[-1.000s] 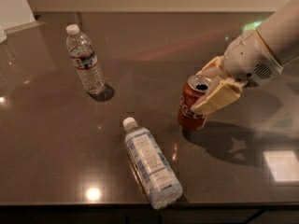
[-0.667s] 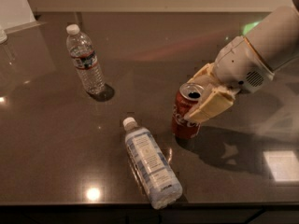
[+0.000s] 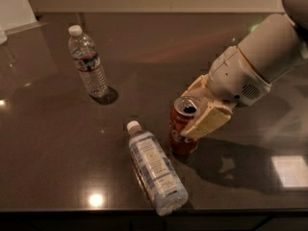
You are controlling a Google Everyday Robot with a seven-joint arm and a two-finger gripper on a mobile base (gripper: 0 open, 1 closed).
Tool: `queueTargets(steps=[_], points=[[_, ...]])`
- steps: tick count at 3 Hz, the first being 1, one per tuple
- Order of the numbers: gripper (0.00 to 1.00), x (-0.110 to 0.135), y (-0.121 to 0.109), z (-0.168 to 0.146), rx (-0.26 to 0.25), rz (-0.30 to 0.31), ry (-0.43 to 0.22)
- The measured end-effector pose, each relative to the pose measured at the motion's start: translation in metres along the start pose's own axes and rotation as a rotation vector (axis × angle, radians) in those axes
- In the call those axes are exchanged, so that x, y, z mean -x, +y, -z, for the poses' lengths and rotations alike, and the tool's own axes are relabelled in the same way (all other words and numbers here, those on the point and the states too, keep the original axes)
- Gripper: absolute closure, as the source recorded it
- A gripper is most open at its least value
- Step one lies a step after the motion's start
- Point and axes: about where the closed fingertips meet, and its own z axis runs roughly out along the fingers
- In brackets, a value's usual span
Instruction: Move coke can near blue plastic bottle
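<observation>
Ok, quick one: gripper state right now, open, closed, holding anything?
The gripper: opening around the upright coke can, just right of the lying blue plastic bottle.

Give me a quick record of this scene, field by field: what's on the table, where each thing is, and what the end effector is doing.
end effector: right of centre, opening around the can
can: red, upright, top open, being released
blue bottle: lying on its side, cap pointing away, just left of the can; whether they touch cannot be told
clear bottle: upright, back left, well apart from the others
table: dark, glossy
task state: can is already close to the blue bottle, being released
</observation>
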Motion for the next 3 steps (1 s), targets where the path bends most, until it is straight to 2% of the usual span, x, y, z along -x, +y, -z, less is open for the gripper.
queueTargets(steps=[3], points=[[0.13,0.0038,0.0018,-0.0135,-0.011,0.024,-0.007]])
